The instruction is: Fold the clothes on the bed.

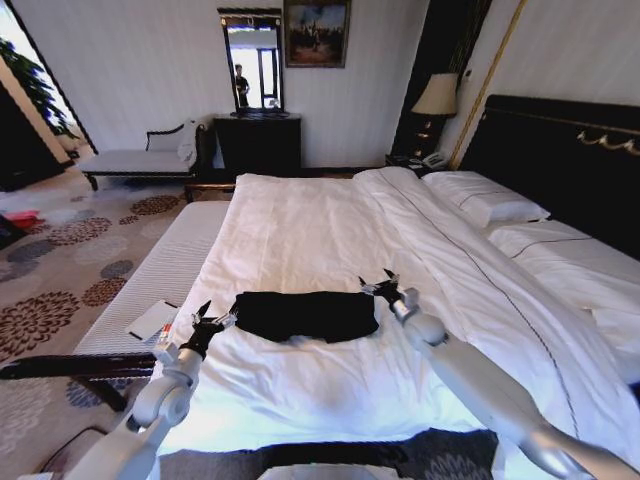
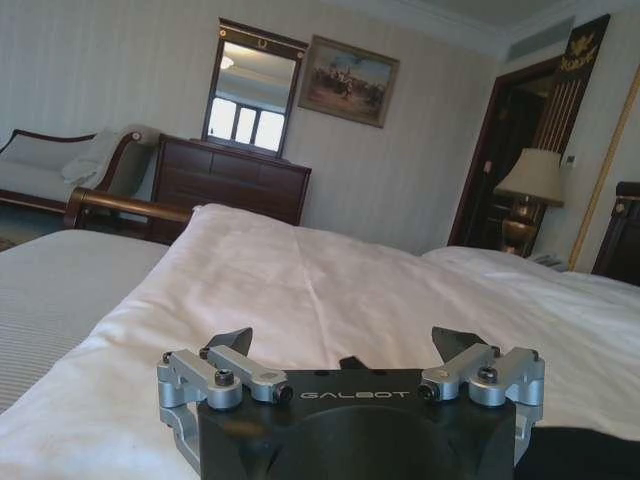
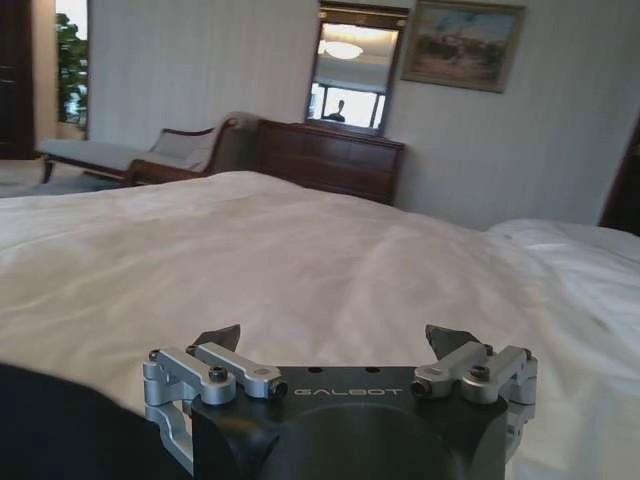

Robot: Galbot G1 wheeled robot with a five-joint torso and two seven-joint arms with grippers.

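The clothes (image 1: 305, 315) lie as one black bundle, folded into a wide strip, on the near part of the white bed (image 1: 300, 225). My left gripper (image 1: 212, 320) is open just off the bundle's left end. My right gripper (image 1: 382, 286) is open at the upper right corner. In the left wrist view the left gripper (image 2: 345, 345) holds nothing, with the black cloth (image 2: 585, 455) beside it. The right gripper (image 3: 333, 340) is likewise empty in the right wrist view, and the black cloth (image 3: 60, 430) shows at its side.
A grey striped bench (image 1: 165, 265) runs along the bed's left side with a white card (image 1: 152, 320) on it. A dark wooden rail (image 1: 60, 366) juts in near my left arm. Pillows (image 1: 485, 200) and the dark headboard (image 1: 560, 150) are on the right; a dresser (image 1: 258, 140) stands at the far wall.
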